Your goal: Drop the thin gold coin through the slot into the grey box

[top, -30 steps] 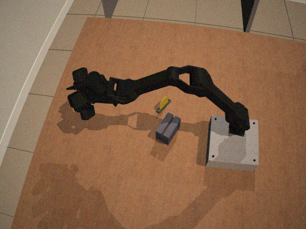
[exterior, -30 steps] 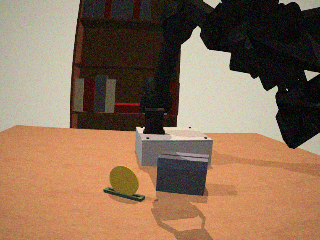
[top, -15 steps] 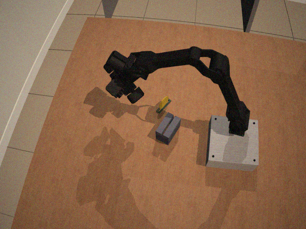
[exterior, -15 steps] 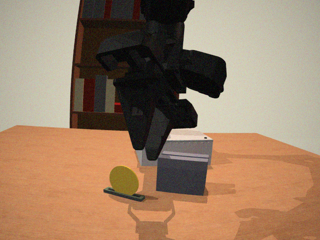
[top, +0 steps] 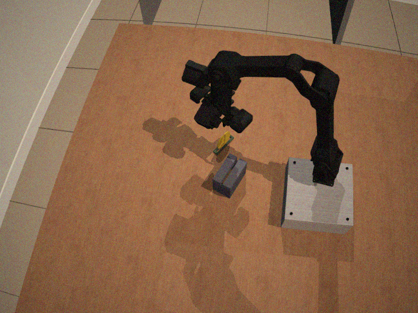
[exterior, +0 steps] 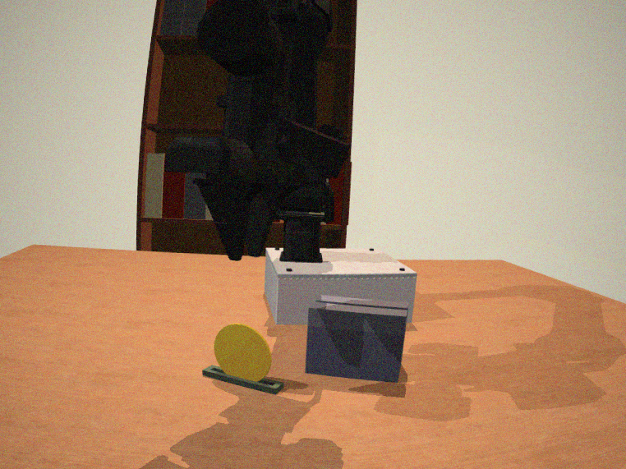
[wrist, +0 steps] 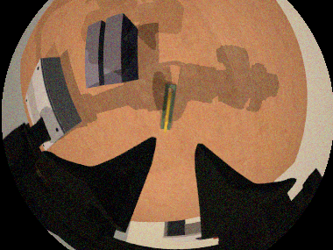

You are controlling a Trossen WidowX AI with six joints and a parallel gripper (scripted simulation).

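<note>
The gold coin [top: 224,139] [exterior: 242,352] stands on edge in the dark-green holder [top: 218,149] [exterior: 263,383]. In the wrist view the coin [wrist: 167,109] shows edge-on inside the holder [wrist: 173,89]. The grey box [top: 230,175] [exterior: 356,343] [wrist: 112,54] stands just beside it, slot up. My gripper [top: 222,118] [exterior: 242,254] [wrist: 175,146] hangs well above the coin, pointing down. Its fingers are partly apart with nothing between them. The coin lies ahead of the gap between the fingers in the wrist view.
The arm's light-grey base block [top: 317,201] [exterior: 339,287] [wrist: 52,95] stands right behind the box. A bookshelf [exterior: 172,124] stands behind the table. Two dark posts stand beyond the table's far edge.
</note>
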